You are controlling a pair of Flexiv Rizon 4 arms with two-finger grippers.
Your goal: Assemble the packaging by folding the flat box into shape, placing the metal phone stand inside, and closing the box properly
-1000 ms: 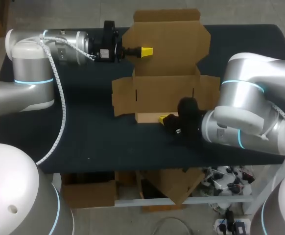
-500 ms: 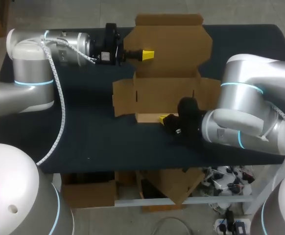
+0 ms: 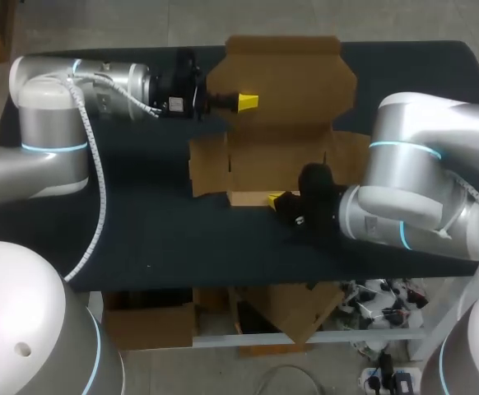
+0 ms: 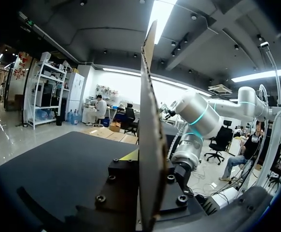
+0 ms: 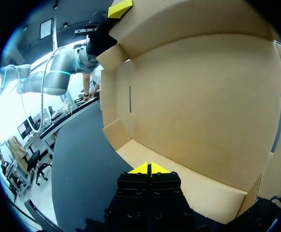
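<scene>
The brown cardboard box (image 3: pixel 276 160) lies mid-table with its side flaps spread out. Its big lid flap (image 3: pixel 293 78) stands raised at the back. My left gripper (image 3: pixel 246 101) is shut on the lid's left part; in the left wrist view the lid (image 4: pixel 150 121) runs edge-on between its fingers. My right gripper (image 3: pixel 272 199) is shut with nothing in it, its tips against the box's low front strip (image 3: pixel 248 197). The right wrist view shows those joined tips (image 5: pixel 150 168) at the strip, the box's inside (image 5: pixel 203 106) ahead, and the left gripper (image 5: pixel 119 8) high on the lid. No phone stand shows.
The dark table top (image 3: pixel 141 222) stretches bare to the left and front of the box. My right arm's bulky elbow (image 3: pixel 420 189) covers the table to the right of the box.
My left gripper has come forward toward the box body, tipping the lid with it. The right arm has kept still.
</scene>
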